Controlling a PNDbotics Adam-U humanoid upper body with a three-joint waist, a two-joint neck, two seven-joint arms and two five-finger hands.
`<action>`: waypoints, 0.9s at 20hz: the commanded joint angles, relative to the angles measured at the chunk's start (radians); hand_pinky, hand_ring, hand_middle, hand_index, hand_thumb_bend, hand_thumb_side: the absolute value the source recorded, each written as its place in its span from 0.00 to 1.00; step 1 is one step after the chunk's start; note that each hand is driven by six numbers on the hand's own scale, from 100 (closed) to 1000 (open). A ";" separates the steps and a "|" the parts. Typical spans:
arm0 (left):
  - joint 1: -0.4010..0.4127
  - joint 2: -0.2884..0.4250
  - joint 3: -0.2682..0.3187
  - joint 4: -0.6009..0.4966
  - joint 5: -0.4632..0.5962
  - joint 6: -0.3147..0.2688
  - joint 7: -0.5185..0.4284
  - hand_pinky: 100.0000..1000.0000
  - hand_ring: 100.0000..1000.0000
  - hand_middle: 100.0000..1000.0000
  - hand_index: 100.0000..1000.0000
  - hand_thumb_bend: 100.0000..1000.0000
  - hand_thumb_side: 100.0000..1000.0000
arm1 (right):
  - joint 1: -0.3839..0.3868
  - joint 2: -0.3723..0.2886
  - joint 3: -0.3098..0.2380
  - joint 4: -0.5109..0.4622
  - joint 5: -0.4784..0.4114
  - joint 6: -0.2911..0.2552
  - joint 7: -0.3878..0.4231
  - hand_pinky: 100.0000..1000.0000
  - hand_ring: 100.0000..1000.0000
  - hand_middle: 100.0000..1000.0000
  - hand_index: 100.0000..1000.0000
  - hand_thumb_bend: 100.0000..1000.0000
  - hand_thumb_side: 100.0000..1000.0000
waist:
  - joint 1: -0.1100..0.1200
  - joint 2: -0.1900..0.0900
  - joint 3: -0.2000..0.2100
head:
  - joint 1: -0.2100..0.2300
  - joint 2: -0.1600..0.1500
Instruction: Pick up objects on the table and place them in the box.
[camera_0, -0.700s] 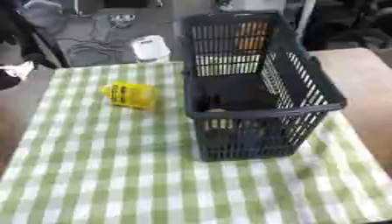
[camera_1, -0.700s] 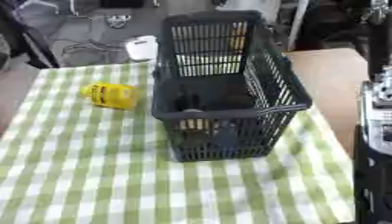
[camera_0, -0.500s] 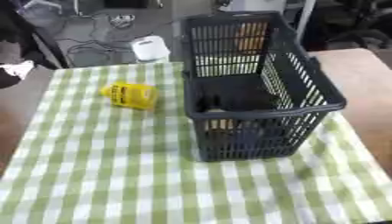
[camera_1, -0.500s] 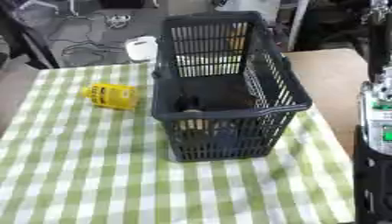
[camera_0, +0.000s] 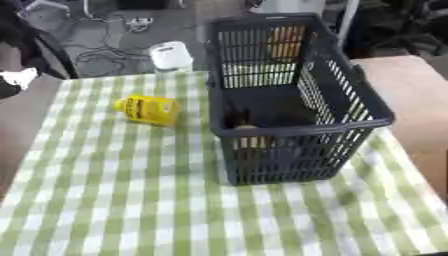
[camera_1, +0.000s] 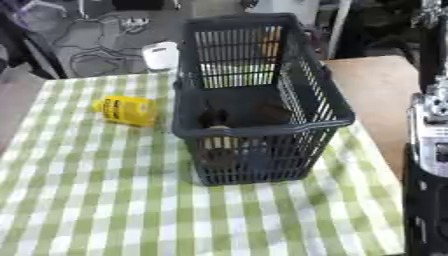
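Note:
A dark plastic basket (camera_0: 297, 127) stands on the green-and-white checked cloth, right of the middle. Dark things lie on its floor (camera_1: 214, 118), too dim to make out. A yellow container (camera_0: 149, 110) lies on its side on the cloth, left of the basket and apart from it. A white rounded object (camera_0: 171, 56) stands at the table's far edge, just left of the basket's far corner. Neither hand shows in either view. Only a black and silver part of my right arm (camera_1: 429, 150) rises along the right edge of the right eye view.
The checked cloth (camera_0: 131, 200) stretches bare in front and to the left. Bare brown tabletop (camera_1: 376, 85) lies right of the basket. Cables and dark gear sit on the floor beyond the far edge. An orange shape (camera_0: 286, 42) shows through the basket's far wall.

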 joint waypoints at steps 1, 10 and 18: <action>-0.031 0.070 -0.013 -0.006 -0.011 -0.015 -0.026 0.72 0.65 0.47 0.67 0.47 0.00 | -0.016 -0.016 0.002 -0.017 -0.002 -0.004 0.006 0.45 0.64 0.70 0.77 0.00 0.50 | -0.009 -0.018 -0.002 | 0.000 -0.010; -0.187 0.209 -0.139 0.155 -0.039 -0.169 -0.254 0.80 0.75 0.57 0.75 0.59 0.04 | -0.014 -0.016 0.010 -0.009 -0.003 -0.009 0.015 0.45 0.64 0.70 0.77 0.00 0.51 | -0.004 -0.023 -0.012 | 0.000 -0.015; -0.416 0.155 -0.253 0.463 -0.137 -0.296 -0.477 0.84 0.79 0.65 0.81 0.64 0.21 | -0.010 -0.013 0.015 -0.004 -0.006 -0.012 0.022 0.45 0.64 0.70 0.77 0.00 0.51 | -0.002 -0.025 -0.021 | -0.004 -0.026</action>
